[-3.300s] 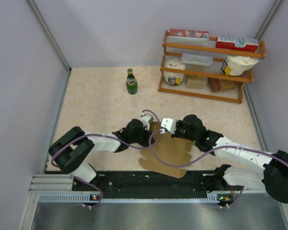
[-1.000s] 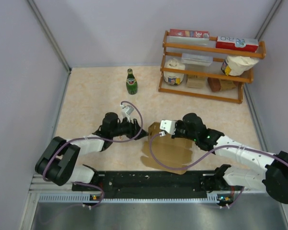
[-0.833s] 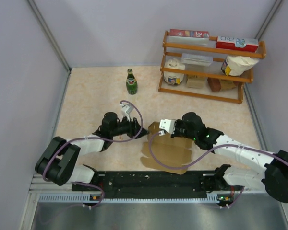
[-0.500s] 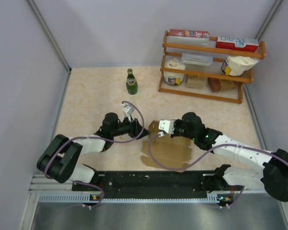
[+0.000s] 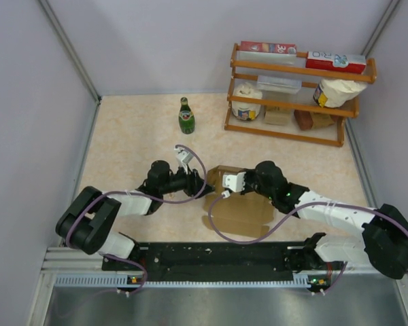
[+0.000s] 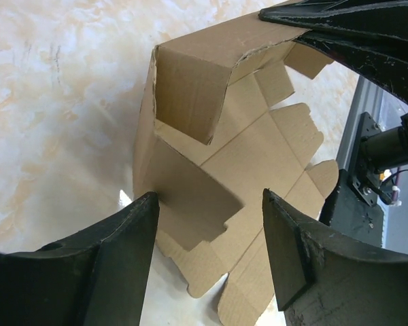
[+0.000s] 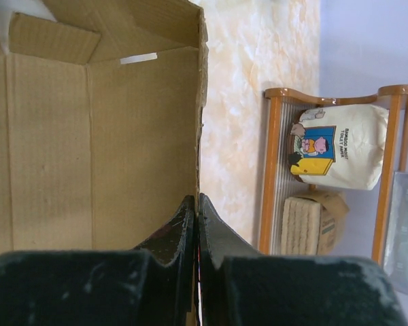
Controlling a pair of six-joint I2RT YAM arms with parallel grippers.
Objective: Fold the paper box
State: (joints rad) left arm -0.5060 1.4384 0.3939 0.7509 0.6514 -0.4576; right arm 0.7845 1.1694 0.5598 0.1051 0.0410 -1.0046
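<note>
The paper box (image 5: 241, 216) is a brown cardboard sheet lying between the arms, its far end folded up into a partly formed wall. My right gripper (image 5: 228, 185) is shut on the top edge of that raised wall, seen in the right wrist view as two fingers pinched on the cardboard rim (image 7: 196, 200). My left gripper (image 5: 202, 185) is open just left of the box. In its wrist view the left gripper (image 6: 209, 204) points at the box's open end (image 6: 190, 88) without touching the cardboard. The right gripper's dark fingers (image 6: 353, 34) hold the box's top corner.
A green bottle (image 5: 185, 116) stands behind the arms. A wooden rack (image 5: 296, 92) at the back right holds printed cartons, bags and packets; its post (image 7: 272, 170) and a tissue bag (image 7: 336, 146) show close by. Grey walls enclose the table.
My left gripper has risen, close to the box's left end. My right gripper has turned with the cardboard wall, which now stands more upright.
</note>
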